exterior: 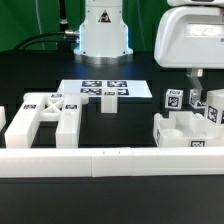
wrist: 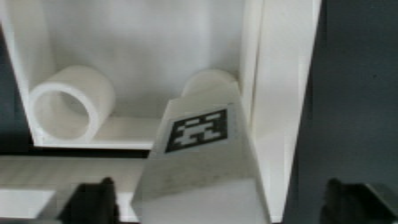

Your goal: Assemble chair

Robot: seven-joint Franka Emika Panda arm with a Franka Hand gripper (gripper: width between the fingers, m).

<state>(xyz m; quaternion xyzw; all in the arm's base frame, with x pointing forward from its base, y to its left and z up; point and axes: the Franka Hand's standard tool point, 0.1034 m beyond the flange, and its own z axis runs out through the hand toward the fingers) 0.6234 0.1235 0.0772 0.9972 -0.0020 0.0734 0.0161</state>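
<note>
My gripper hangs over the chair part at the exterior view's right, a blocky white piece with one upright tagged post. In the wrist view the gripper is open. Its dark fingertips stand wide on either side of a slanted white piece carrying a tag, with gaps on both sides. A rounded white peg lies inside the white frame beyond it. Another chair frame lies at the exterior view's left, and a short post stands near the middle.
The marker board lies flat in front of the robot base. A long low white border rail runs along the near side of the table. Black tabletop shows between the parts.
</note>
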